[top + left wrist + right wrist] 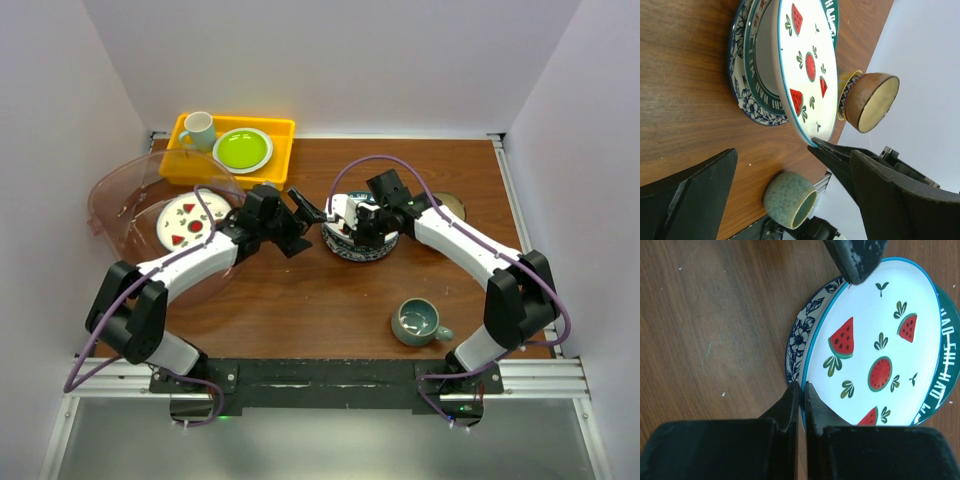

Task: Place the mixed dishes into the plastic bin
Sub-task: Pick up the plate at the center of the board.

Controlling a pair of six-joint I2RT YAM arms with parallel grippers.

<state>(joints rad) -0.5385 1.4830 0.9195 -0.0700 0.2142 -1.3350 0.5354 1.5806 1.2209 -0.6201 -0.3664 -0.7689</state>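
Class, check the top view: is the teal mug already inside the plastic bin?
No, the teal mug stands on the table at the front right, well apart from the plastic bin at the left.

I am looking into a robotics lab test cell, a small boxed-in work bay. Plain white panels (330,60) close off the back and both sides. The wood-grain table (300,300) ends at its near edge in a bare aluminium rail (560,375) carrying a black mounting plate (320,385). My two white-and-black arms, the left arm (190,262) and the right arm (460,240), are bolted there, trailing exposed purple cables (100,330). The household crockery sits spread out like test props: a teal mug (418,322), a watermelon-patterned plate (875,350), a yellow tray (180,165) and a clear pinkish plastic bin (120,190).
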